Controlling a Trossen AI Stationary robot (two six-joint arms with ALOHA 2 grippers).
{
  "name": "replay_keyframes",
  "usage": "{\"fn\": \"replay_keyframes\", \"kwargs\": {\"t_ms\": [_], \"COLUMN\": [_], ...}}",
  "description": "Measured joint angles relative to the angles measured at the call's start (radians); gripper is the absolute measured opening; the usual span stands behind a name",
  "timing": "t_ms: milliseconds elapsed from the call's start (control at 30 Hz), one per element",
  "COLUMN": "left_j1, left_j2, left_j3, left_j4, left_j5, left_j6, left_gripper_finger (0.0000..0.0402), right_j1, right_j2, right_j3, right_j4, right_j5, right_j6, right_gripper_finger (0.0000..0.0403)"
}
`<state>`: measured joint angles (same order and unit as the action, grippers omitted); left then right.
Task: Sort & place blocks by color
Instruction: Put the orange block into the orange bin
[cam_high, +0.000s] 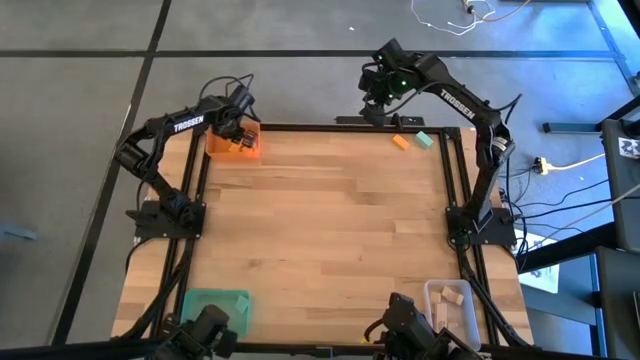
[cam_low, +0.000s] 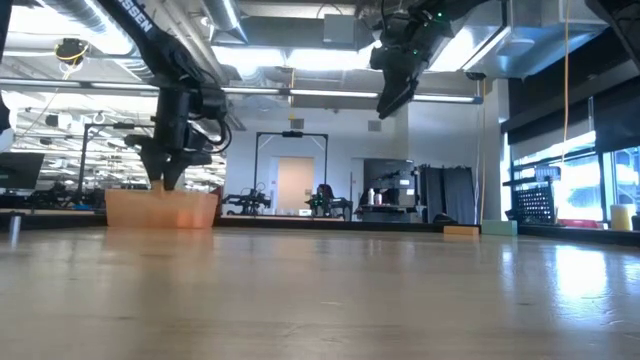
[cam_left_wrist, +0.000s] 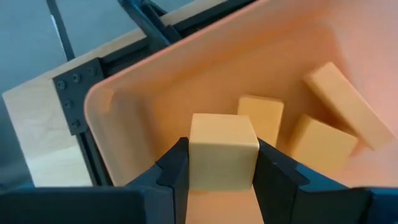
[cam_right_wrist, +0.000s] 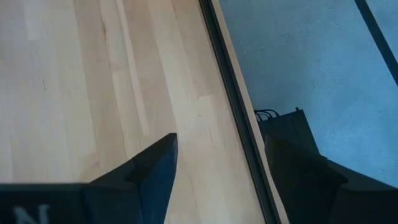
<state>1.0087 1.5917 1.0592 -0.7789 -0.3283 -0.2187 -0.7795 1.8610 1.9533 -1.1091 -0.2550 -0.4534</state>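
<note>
Three orange blocks (cam_left_wrist: 292, 127) already down in the orange tray (cam_high: 233, 144) at the table's far left corner; a fourth orange block (cam_left_wrist: 222, 151) pinched in the left gripper (cam_left_wrist: 222, 177) just above them, likely poised for release. Raised beyond the far edge, right gripper (cam_right_wrist: 217, 168) agape and empty, near one stray orange block (cam_high: 400, 141) and one teal-green block (cam_high: 424, 139). Broad bare tabletop (cam_high: 330, 230) between for travel.
</note>
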Motion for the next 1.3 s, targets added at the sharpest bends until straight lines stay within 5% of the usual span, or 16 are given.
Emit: {"fn": "replay_keyframes", "kwargs": {"t_ms": [367, 567, 833, 1300], "left_j1": [-0.001, -0.003, -0.035, -0.116], "left_j2": [0.0, 0.0, -0.059, -0.232], "left_j3": [0.0, 0.0, 0.0, 0.001], "left_j4": [0.024, 0.024, 0.091, 0.259], "left_j5": [-0.003, 0.029, 0.23, 0.383], "left_j6": [0.0, -0.042, -0.064, -0.061], "left_gripper_finger": [0.0225, 0.0226, 0.0227, 0.0227], "right_j1": [0.0, -0.006, -0.061, -0.193], "right_j2": [0.0, 0.001, 0.002, 0.003], "right_j3": [0.0, 0.0, -0.14, -0.397], "right_j4": [-0.002, -0.071, -0.035, 0.073], "right_j5": [0.0, 0.008, 0.261, 0.362], "right_j6": [0.004, 0.111, 0.465, 0.79], "right_gripper_finger": [0.0241, 0.0241, 0.0241, 0.0241]}}
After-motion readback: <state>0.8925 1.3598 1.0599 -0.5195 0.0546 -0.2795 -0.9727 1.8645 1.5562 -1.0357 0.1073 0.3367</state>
